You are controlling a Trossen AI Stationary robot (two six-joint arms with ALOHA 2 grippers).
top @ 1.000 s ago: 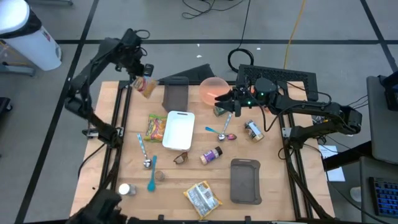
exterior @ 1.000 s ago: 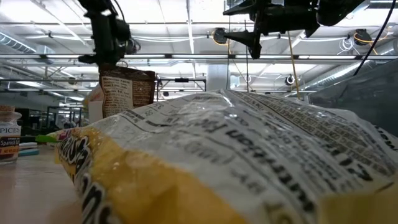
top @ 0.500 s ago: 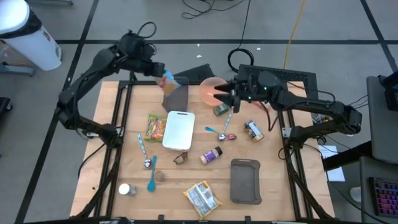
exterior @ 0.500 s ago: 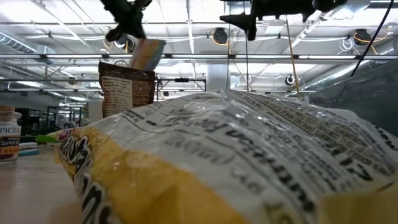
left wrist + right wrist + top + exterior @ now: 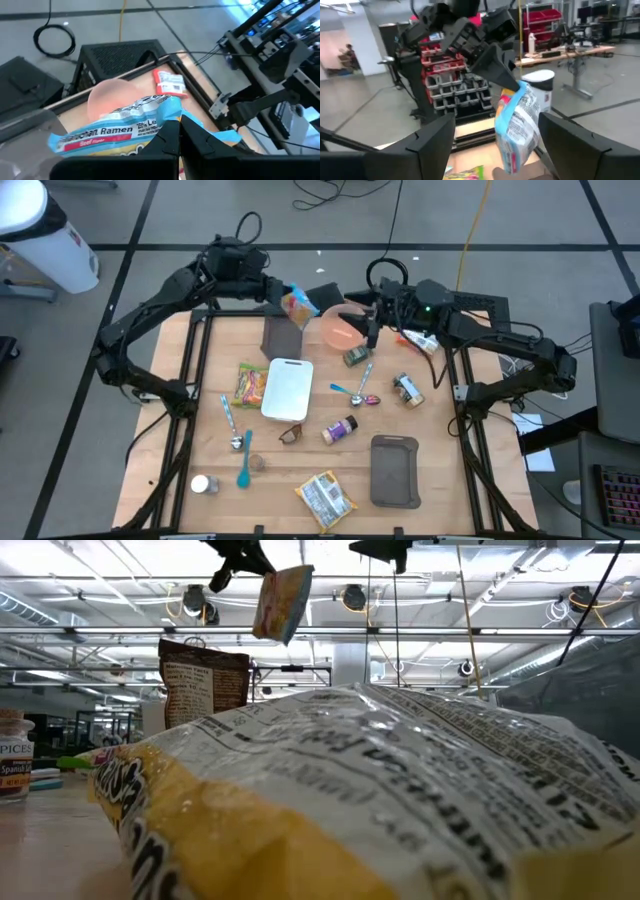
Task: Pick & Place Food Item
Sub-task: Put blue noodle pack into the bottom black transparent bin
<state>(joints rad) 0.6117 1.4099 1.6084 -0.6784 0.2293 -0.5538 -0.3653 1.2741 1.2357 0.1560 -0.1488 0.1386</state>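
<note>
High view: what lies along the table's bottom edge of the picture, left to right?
Small white-capped jar → teal spatula → snack bag → dark tray.

left gripper (image 5: 243, 562): fingers pinching ramen packet (image 5: 281, 602) aloft | yellow bag (image 5: 330, 800) foreground

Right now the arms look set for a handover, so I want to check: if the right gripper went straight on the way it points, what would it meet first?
Most likely the ramen packet, hanging from the left gripper. The right gripper faces it with fingers open, the packet between them in its wrist view. How far off it is cannot be told.
</note>
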